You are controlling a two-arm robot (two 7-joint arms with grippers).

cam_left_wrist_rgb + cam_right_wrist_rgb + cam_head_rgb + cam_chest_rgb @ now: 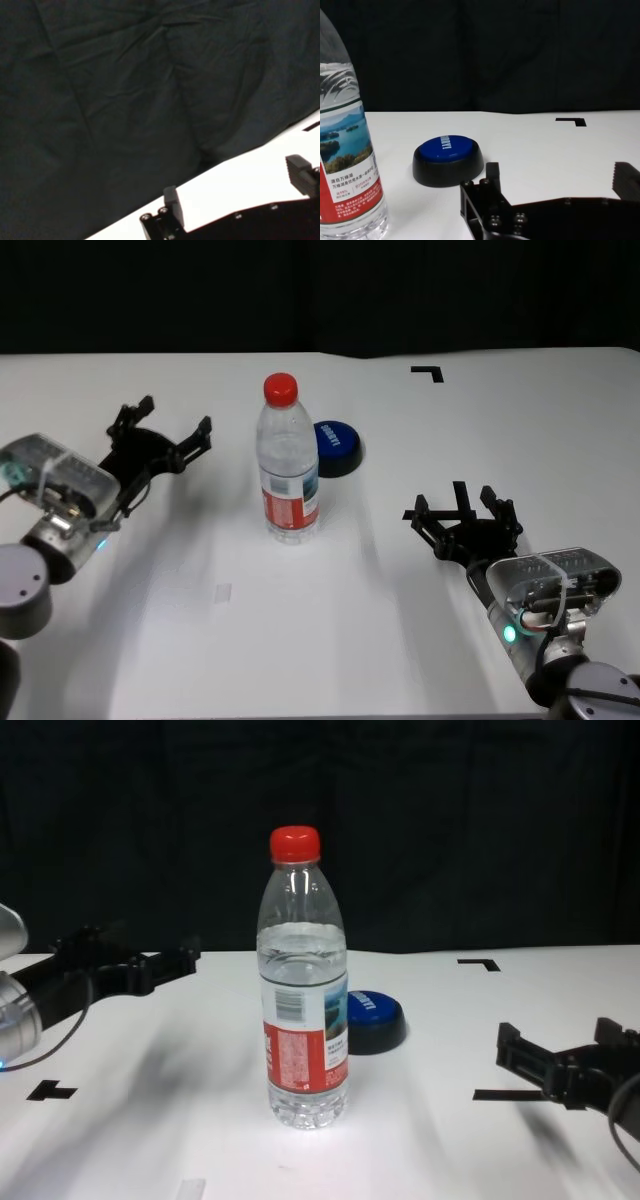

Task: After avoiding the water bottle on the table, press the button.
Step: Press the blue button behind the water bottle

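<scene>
You have the white table (400, 640) as your working surface, with small black tape marks on it. On it, near the middle, stands the water bottle (288, 465), upright, red cap on, long axis vertical. Just behind it and a little to the robot's right sits the button (336, 447), low and blue-topped; in the head view the bottle's shoulder overlaps the button's edge, but the right wrist view shows the two apart.

Your right pincer (462, 520) hovers low over the near right part of the table, fingers spread wide and holding nothing. From it the button lies forward and to the left, and the bottle stands nearer and further left, beside that line rather than across it. The path looks clear from this side, provided you keep the arm's left flank off the bottle.

Your left pincer (165, 437) is also open and empty, on the far left, with the bottle between it and the button. So the right arm is, in my judgement, the better placed of the two.
</scene>
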